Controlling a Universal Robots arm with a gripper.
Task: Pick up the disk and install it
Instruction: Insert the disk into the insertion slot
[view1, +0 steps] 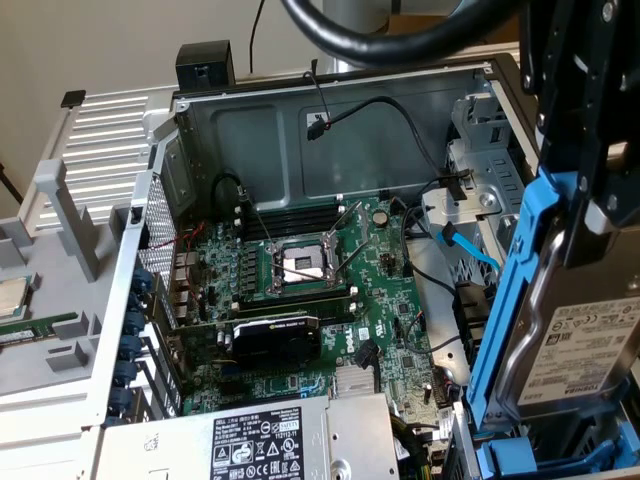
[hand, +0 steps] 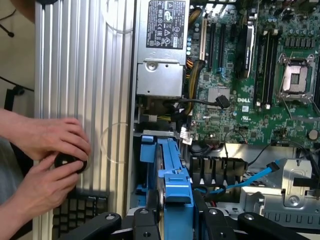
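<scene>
The disk (view1: 572, 345), a silver hard drive with a white label in a bright blue carrier frame (view1: 512, 300), hangs on edge, nearly upright, over the drive bay at the exterior view's right. My gripper (view1: 600, 150) is shut on its upper part, black fingers on either side. In the wrist view the carrier's blue edge (hand: 172, 167) runs between my two black fingers (hand: 148, 222), with the gripper (hand: 177, 222) closed around it above the bay beside the motherboard.
The open computer case (view1: 330, 130) holds a green motherboard (view1: 385, 290) with a bare CPU socket (view1: 300, 265), a graphics card (view1: 275, 340) and a power supply (view1: 270, 440). Another blue carrier (view1: 540, 462) sits in the bay below. A blue cable (view1: 465, 245) crosses nearby. A person's hands (hand: 47, 160) hold a small black object over the ribbed metal table beside the case.
</scene>
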